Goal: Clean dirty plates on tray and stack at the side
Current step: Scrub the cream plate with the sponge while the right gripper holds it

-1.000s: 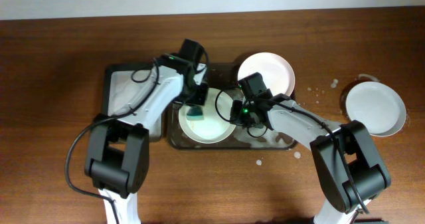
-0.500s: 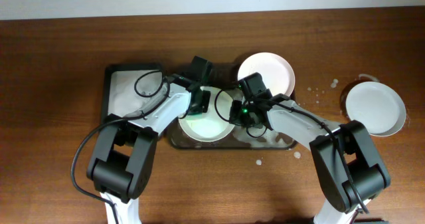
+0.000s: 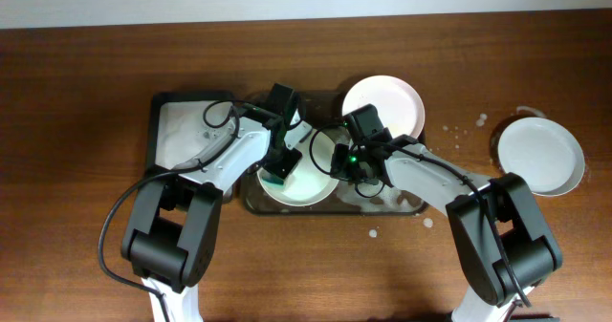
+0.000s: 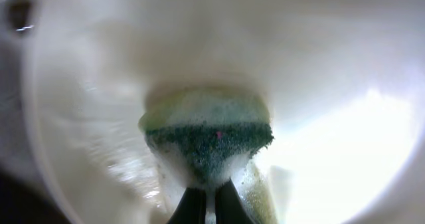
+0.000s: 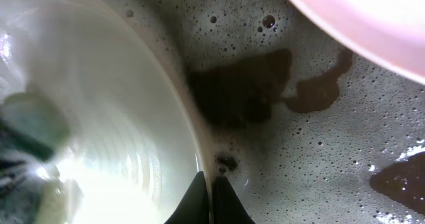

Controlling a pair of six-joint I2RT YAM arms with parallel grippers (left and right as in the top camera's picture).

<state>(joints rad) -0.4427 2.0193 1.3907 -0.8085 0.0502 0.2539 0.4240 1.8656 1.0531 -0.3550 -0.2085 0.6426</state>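
A pale mint plate lies in the foamy dark tray. My left gripper is shut on a green sponge and presses it on the plate's inside. My right gripper is shut on the mint plate's right rim, fingers either side of it. A pale pink plate leans at the tray's back right; its edge shows in the right wrist view. A white plate sits on the tabletop at the far right.
A smaller dark tray with white foam stands left of the main tray. Soap splashes fleck the wood between the tray and the white plate. Foam and brown patches cover the tray floor.
My left gripper with the sponge swept from the plate's left part to its back, then down to its left middle. The right gripper has held still on the rim.
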